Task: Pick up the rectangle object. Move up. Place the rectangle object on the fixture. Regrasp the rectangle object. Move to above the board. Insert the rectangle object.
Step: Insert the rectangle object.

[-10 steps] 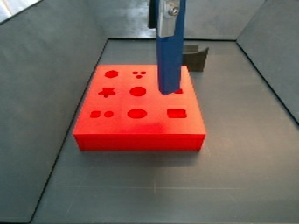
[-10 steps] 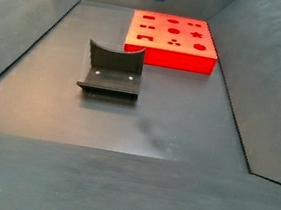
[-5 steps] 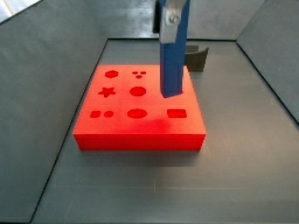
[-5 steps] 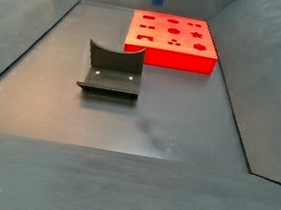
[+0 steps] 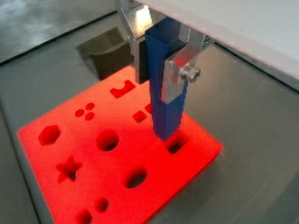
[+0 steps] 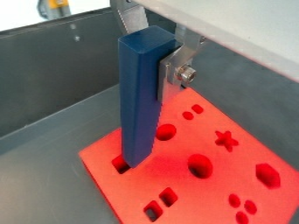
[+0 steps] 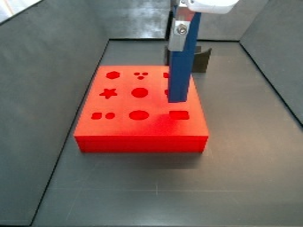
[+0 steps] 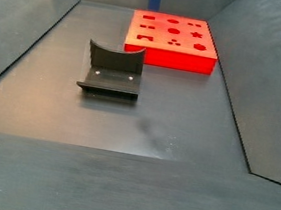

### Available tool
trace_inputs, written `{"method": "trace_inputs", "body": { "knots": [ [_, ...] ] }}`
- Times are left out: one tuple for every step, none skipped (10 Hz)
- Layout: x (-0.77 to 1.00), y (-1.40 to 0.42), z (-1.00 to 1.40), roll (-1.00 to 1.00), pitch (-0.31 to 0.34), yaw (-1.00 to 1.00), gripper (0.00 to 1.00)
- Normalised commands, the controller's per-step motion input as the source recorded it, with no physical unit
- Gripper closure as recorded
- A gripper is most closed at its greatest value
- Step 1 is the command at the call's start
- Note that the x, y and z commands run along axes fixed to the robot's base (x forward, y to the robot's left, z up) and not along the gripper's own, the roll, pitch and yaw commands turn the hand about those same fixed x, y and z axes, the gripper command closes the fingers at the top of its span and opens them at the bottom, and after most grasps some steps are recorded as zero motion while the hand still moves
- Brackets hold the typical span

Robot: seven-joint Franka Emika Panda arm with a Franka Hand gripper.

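While I hold the tool [image 5: 163, 54] clamped on the rectangle object [image 5: 163, 83], both wrist views list it upright above the board [image 5: 70, 149]. Side view: bar [image 7: 180, 71] over the board's [image 7: 130, 120] rectangular hole. Side view: fixture [image 8: 111, 72] mid-worktop [image 8: 166, 132], board [image 8: 171, 39] near the far edge.

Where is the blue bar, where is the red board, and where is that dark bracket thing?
rectangle object [image 7: 180, 71], side view, middle of its long front face.
board [image 7: 140, 131], side view, bare top near the front edge.
fixture [image 8: 111, 70], side view, its base plate.
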Motion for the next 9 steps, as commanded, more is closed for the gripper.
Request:
{"method": "trace_inputs", "body": {
  "knots": [
    [0.24,0.08,0.0,-0.04,0.003,-0.28,1.0],
    [0.01,0.06,0.0,0.0,0.0,-0.1,1.0],
    [0.23,0.0,-0.24,0.01,0.074,0.0,1.0],
    [0.33,-0.31,-0.33,0.2,0.234,0.0,1.0],
    [0.23,-0.32,-0.2,0.23,0.231,0.0,1.0],
    [0.16,-0.28,-0.04,0.21,0.18,0.0,1.0],
    [0.16,-0.28,0.0,0.22,0.189,0.0,1.0],
    [0.0,-0.09,0.0,0.12,0.103,0.0,1.0],
    [0.0,-0.02,-0.05,0.07,0.051,0.0,1.0]
  ]
}}
